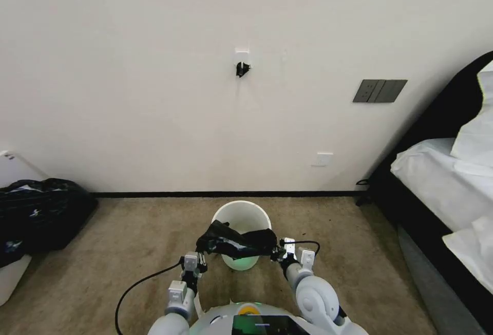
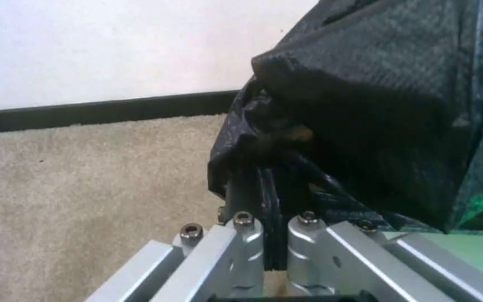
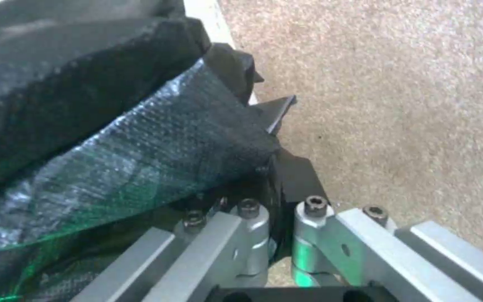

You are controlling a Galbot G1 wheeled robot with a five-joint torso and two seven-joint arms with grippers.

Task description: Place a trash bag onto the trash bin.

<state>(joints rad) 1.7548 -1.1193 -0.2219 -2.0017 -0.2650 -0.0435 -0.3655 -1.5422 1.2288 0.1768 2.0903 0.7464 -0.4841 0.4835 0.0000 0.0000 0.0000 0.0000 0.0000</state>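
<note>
Carpet lower centre carries the bin [image 1: 241, 219]; both grippers, left [image 1: 201, 254] and right [image 1: 280, 250], jaws clamped on the bag [image 1: 237, 241], stretch it above.

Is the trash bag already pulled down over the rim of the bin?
No, the trash bag is stretched between the left hand and right hand, above the trash bin, whose rim is bare.
</note>
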